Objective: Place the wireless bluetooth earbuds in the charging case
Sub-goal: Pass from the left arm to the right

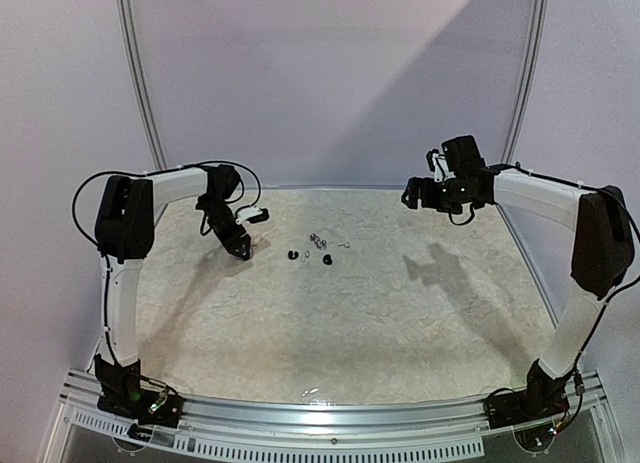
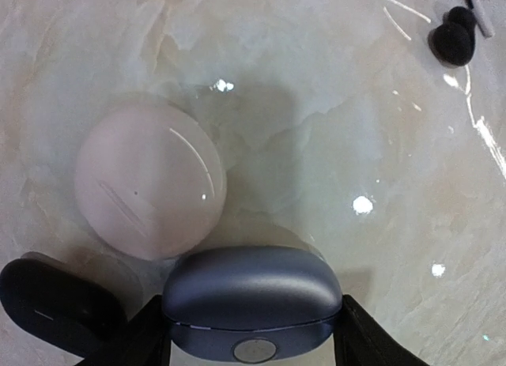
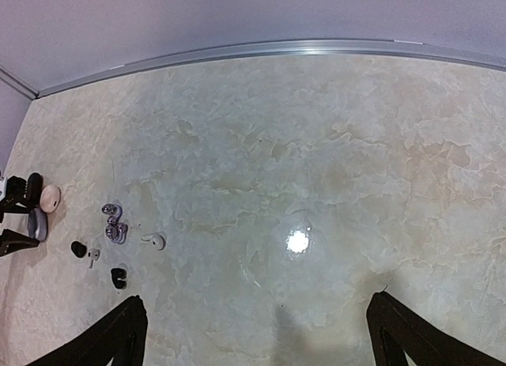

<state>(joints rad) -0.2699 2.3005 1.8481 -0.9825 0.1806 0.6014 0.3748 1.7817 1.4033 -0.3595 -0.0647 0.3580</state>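
We get soft, even overhead light on the counter (image 1: 330,313), with small glare spots dotting its glossy surface. An arm shadow falls near the right arm. The left wrist view is blurry up close; the right wrist view bends at its edges.

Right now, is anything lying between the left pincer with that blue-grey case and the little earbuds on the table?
Nothing visible. The left pincer grips the blue-grey case; bare tabletop runs to the nearest black earbud. The pink case sits off to one side.
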